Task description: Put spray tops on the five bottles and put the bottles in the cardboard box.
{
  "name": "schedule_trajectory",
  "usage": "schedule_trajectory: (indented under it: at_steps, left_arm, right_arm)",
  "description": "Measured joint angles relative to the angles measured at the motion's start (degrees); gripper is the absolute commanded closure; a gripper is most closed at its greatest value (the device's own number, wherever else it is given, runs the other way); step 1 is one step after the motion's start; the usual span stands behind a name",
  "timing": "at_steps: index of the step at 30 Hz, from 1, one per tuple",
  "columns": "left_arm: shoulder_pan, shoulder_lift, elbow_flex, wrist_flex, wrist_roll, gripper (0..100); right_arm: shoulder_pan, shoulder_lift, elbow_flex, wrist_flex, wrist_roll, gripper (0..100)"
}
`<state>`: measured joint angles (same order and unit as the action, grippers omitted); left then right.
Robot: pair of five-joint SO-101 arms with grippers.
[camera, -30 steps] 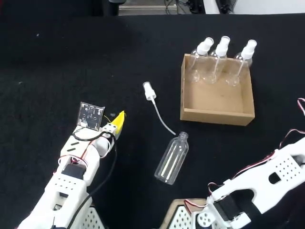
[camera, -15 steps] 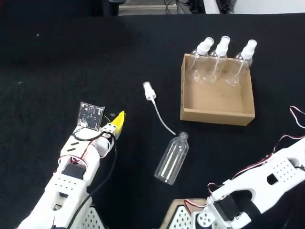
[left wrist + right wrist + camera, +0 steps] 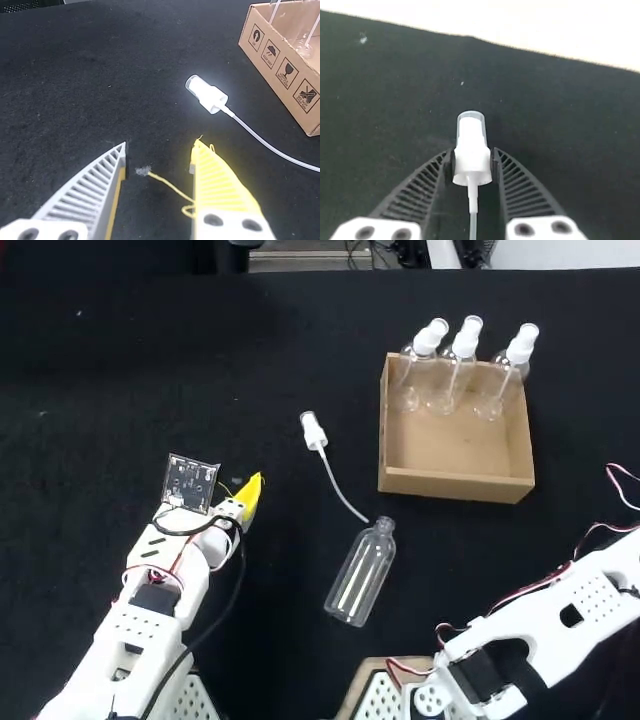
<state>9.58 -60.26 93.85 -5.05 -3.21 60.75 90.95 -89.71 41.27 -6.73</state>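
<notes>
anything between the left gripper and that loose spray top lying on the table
Nothing visible. The left gripper is open and faces the loose spray top across bare black table; the cardboard box lies beyond it.

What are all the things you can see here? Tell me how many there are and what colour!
cardboard box: one, brown, on the table.
bottles with spray tops: three, clear with white tops, standing in the box along its far wall.
bare bottle: one, clear, no top, lying on the table between the arms.
loose spray top: one, white with a long tube, lying beside the box.
held spray top: one, white, in the right gripper.
table: one, black.
left gripper: one, grey and yellow fingers, open, near the loose spray top.
right gripper: one, black fingers, shut on the held spray top.
</notes>
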Motion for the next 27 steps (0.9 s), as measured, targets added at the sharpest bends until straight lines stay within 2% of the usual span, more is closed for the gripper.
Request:
schedule_trajectory:
  at_steps: [5, 27]
  left_arm:
    - [0.0, 0.0, 0.0, 0.0, 0.0, 79]
    - [0.0, 0.0, 0.0, 0.0, 0.0, 79]
  right_arm:
    - [0.0, -0.4, -3.7, 9.6, -0.1, 93.1]
    - [0.0, -8.5, -4.4, 38.4, -0.1, 92.7]
